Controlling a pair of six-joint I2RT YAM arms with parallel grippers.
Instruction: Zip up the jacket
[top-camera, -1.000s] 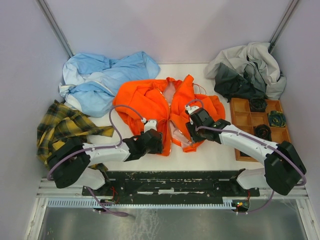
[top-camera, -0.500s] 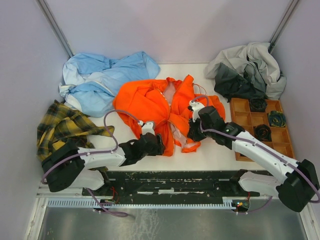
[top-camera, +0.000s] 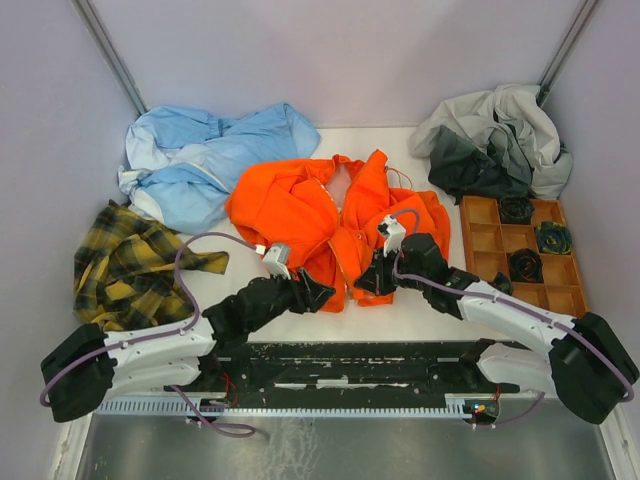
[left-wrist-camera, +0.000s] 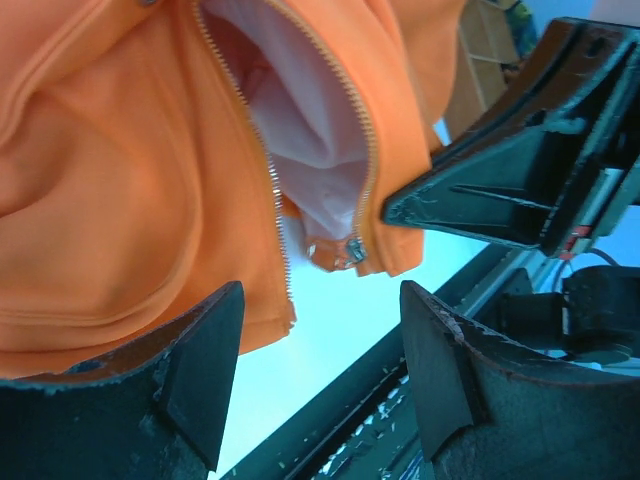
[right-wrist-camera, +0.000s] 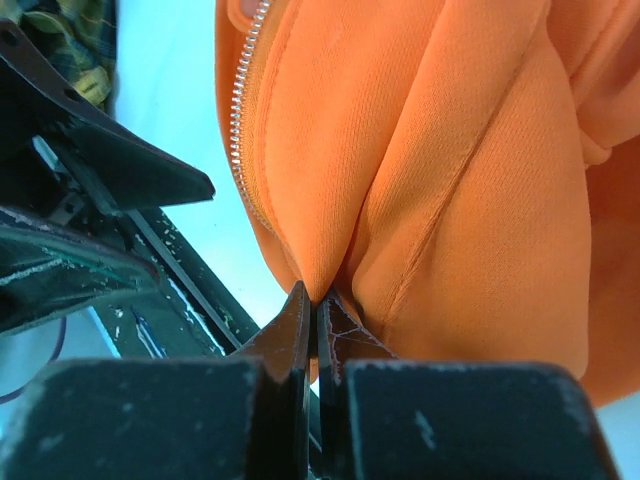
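Orange jacket (right-wrist-camera: 450, 150) fabric pinched in the right claw (right-wrist-camera: 315, 300) shows only wrist-side; left claw (left-wrist-camera: 320, 300) gapes empty.

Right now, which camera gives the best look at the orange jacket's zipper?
The left wrist view: both rows of zipper teeth and the slider at the open jacket hem show clearly. The right wrist view shows one row of teeth beside the pinching right gripper; the top view, only a thin pale line.
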